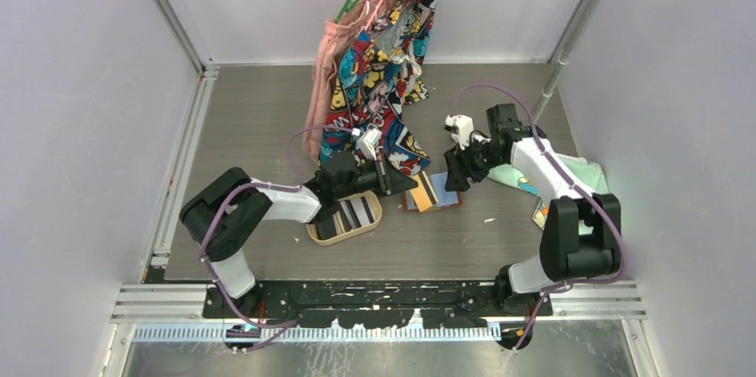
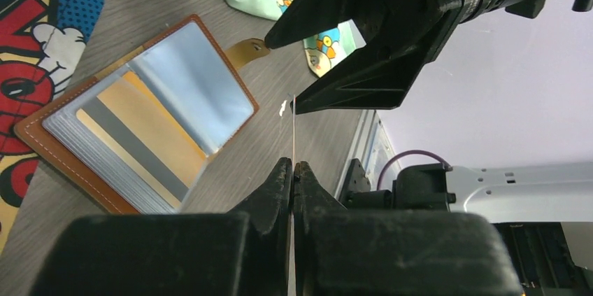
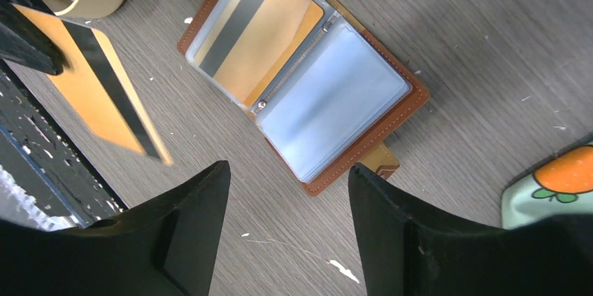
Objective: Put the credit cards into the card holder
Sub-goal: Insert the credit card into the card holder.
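Note:
The tan leather card holder (image 1: 433,192) lies open on the table, a yellow card with a dark stripe in its left sleeve (image 3: 255,37) and a bare clear sleeve on the right. My left gripper (image 2: 293,166) is shut on another yellow credit card (image 3: 98,93), held on edge over the holder's left half; it shows as a thin line (image 2: 294,128) in the left wrist view. My right gripper (image 3: 290,170) hovers open above the holder's far right corner, nothing between its fingers. More credit cards, striped and black (image 1: 349,214), lie in the oval wooden tray (image 1: 314,234).
Colourful comic-print and pink clothes (image 1: 383,56) hang from a green hanger at the back and reach the table behind the holder. A mint-green cloth with an orange print (image 1: 579,172) lies at the right, under the right arm. A rack pole (image 1: 571,34) stands at the back right.

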